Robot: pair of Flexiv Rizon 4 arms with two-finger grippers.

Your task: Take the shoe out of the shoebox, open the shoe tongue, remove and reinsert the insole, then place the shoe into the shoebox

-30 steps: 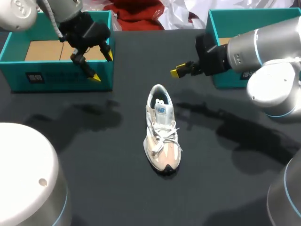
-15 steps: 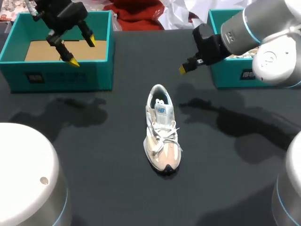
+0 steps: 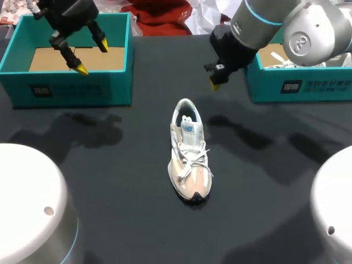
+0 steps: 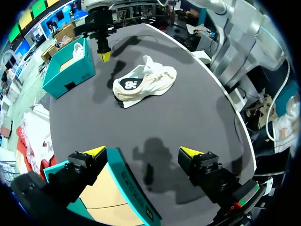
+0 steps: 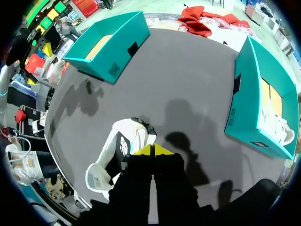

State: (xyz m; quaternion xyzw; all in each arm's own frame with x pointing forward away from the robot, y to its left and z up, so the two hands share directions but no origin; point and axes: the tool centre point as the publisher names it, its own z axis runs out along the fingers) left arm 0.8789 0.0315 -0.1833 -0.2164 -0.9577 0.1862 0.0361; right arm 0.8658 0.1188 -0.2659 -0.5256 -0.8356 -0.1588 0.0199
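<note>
A beige and white shoe (image 3: 188,151) stands upright mid-table with its toe toward the front edge; it also shows as the shoe (image 4: 143,84) and the shoe (image 5: 117,150) in the wrist views. My right gripper (image 3: 214,83) hangs shut and empty above the table, just behind and right of the shoe's heel; its yellow tips (image 5: 151,150) are pressed together. My left gripper (image 3: 92,57) is open over the left teal shoebox (image 3: 71,88), holding nothing. From the left wrist, the left gripper (image 4: 143,151) straddles that shoebox's front wall (image 4: 127,188).
A second teal shoebox (image 3: 297,85) stands at the back right with something white inside. Red cloth (image 3: 159,16) lies behind the boxes. Brown cardboard (image 3: 49,59) lines the left box's floor.
My right wrist turned nearly in place near the right box and shut its fingers. My left gripper rose and drew back over the left box.
</note>
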